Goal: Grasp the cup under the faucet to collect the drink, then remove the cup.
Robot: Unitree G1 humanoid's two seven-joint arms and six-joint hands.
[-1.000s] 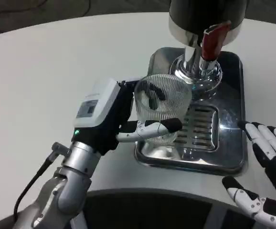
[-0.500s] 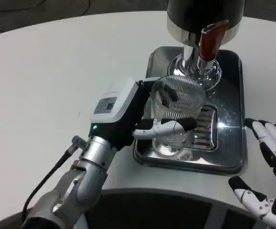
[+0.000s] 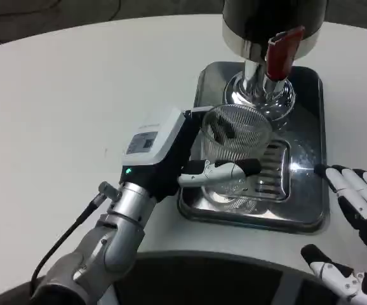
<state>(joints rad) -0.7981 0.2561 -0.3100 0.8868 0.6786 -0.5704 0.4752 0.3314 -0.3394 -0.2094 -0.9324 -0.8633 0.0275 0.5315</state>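
Head view: The left hand (image 3: 171, 152), white-backed with black and white fingers, grips the clear ribbed glass cup (image 3: 234, 136) from the cup's left side. One finger (image 3: 225, 170) wraps across the near wall of the cup, and dark fingers show through the glass on the far side. The cup stands upright over the slotted drain grille (image 3: 273, 166) of the polished rectangular metal drip tray (image 3: 310, 210), just in front of the chrome base of the dark cylindrical drink dispenser (image 3: 266, 19). The dispenser's red tap lever (image 3: 279, 54) hangs above and slightly behind the cup rim. Whether the cup base touches the grille cannot be determined. The right hand (image 3: 355, 222) holds nothing, fingers spread apart, near the tray's right edge above the round white table (image 3: 75, 95).
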